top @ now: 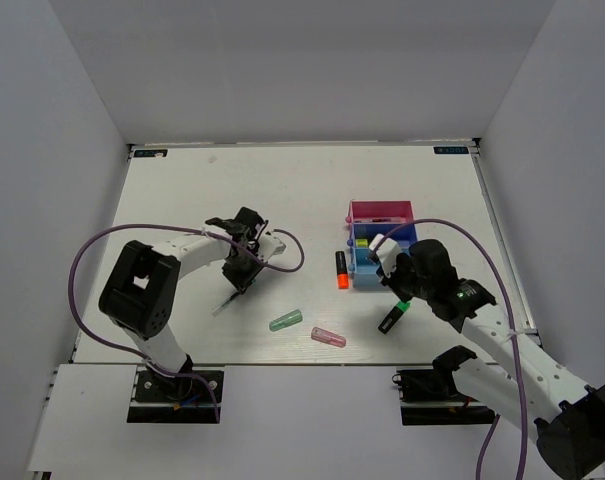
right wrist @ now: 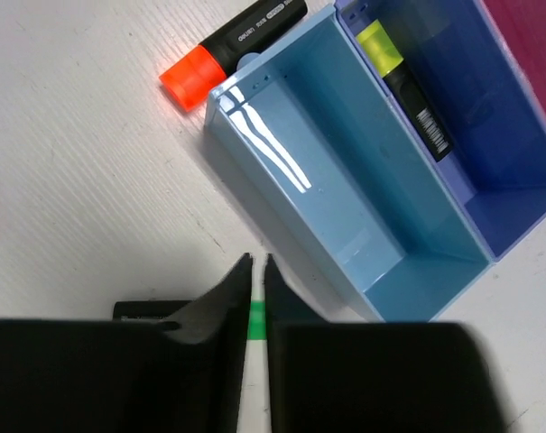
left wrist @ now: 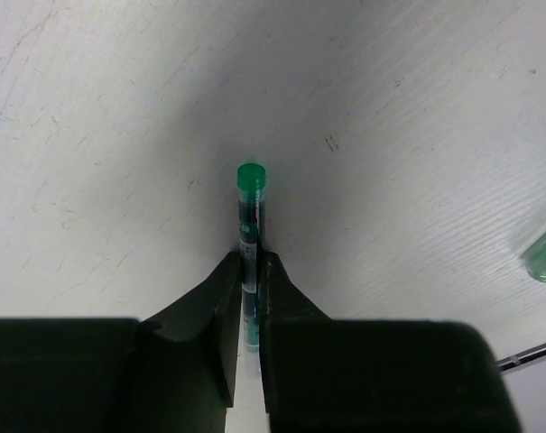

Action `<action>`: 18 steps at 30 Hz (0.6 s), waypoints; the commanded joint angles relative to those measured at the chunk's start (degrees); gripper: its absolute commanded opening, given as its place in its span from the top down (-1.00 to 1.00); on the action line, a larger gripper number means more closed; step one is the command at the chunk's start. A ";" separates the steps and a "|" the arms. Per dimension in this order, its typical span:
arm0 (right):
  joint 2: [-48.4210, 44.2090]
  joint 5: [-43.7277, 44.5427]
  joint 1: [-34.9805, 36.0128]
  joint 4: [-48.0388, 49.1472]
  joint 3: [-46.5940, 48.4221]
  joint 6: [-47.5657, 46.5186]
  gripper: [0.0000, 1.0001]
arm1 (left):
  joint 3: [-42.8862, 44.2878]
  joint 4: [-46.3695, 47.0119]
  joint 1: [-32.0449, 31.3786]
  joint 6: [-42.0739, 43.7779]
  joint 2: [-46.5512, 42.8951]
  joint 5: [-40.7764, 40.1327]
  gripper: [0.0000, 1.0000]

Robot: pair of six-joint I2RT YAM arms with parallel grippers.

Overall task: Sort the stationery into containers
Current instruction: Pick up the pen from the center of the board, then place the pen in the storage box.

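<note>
My left end effector [left wrist: 252, 259] is clenched on a thin dark pen [left wrist: 250, 203] with a green cap, over the left-centre of the desk [top: 182, 190], and a green capsule [top: 285, 320] and a pink capsule [top: 328, 337] lie on its near right. My right end effector [right wrist: 257, 262] is clenched to a slit on nothing, at the near side of the light blue bin [right wrist: 336, 171], with a green-ended highlighter [top: 392, 318] lying flat under it. An orange-ended highlighter [top: 341, 270] sits against the bins' left side, a yellow-ended highlighter [right wrist: 403, 77] lies in the dark blue bin [right wrist: 489, 135], and the magenta bin [top: 380, 205] is farthest.
</note>
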 commanded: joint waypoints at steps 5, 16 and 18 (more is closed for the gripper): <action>-0.75 0.58 -0.57 1.16 1.81 0.53 -0.52 | 11.48 -0.90 -6.76 -3.88 -4.66 2.65 1.00; -1.54 15.34 -2.24 8.36 0.40 3.96 1.00 | 32.42 25.29 -15.64 -11.80 6.92 12.76 1.00; -1.98 15.43 -2.59 8.72 0.14 3.70 1.00 | 42.23 24.33 -15.91 -10.39 14.18 13.55 1.00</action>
